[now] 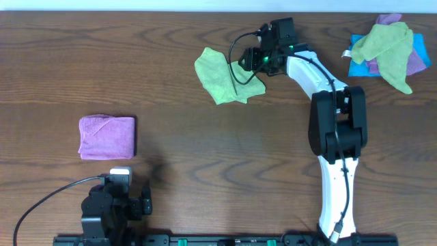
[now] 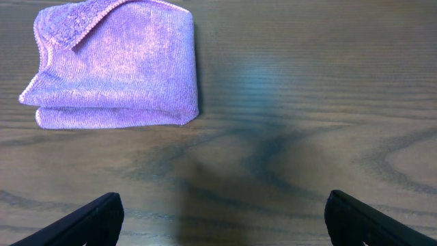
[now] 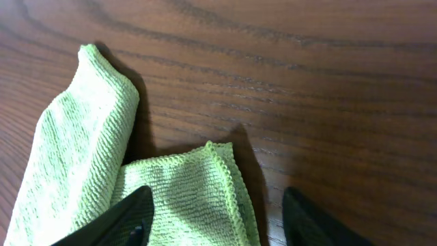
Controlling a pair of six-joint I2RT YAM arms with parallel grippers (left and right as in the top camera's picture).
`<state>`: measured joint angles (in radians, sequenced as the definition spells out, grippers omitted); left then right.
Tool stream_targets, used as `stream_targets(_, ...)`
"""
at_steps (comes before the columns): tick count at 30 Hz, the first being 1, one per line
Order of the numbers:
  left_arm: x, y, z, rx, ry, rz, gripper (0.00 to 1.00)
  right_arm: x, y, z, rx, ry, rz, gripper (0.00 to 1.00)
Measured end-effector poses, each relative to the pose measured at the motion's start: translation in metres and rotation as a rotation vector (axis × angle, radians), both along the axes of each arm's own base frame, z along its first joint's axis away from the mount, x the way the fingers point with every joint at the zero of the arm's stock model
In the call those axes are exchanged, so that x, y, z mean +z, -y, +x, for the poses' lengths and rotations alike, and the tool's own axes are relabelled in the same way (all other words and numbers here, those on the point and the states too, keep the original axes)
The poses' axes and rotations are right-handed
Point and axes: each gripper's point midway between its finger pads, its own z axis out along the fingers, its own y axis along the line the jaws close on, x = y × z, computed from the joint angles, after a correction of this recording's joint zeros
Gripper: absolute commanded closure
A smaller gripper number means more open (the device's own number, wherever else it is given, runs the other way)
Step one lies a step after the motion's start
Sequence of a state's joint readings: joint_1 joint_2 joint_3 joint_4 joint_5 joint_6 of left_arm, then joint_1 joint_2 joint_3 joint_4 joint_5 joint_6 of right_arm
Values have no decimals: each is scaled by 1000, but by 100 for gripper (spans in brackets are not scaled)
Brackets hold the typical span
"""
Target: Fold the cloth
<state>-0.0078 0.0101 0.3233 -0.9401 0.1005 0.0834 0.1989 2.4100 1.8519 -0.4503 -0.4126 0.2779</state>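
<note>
Risk, cloth: it lies rumpled near the desk's far edge, right of the middle, with one flap doubled over. You may pinch two layers and set a crooked crease.
Risk, right hand: its jaws stand partly apart around a hemmed corner and I see nothing gripped. One finger is over fabric and the other over bare wood, so you may catch only the hem and lose it on the lift.
Risk, left hand: it is wide open and empty by the near edge at the left, well apart from the cloth. Nothing steadies the cloth, so it may slide.
Desk: one.
Arms: two, the right arm and the left arm.
Pile: one, at the far right corner, showing yellow-green, blue and purple cloths.
Folded pink-purple cloth: one, toward the left edge.
Lime-green cloth: one.
Hands: two.
</note>
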Motion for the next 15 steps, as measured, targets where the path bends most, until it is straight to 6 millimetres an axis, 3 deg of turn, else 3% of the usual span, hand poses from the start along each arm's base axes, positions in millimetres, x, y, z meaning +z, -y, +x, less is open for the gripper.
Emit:
stream_targets(11, 0, 0, 0, 0, 0, 0, 5, -4, -10, -5, 16, -12, -2, 63)
stream_targets(15, 0, 0, 0, 0, 0, 0, 5, -6, -16, -10, 22, -24, -17, 85)
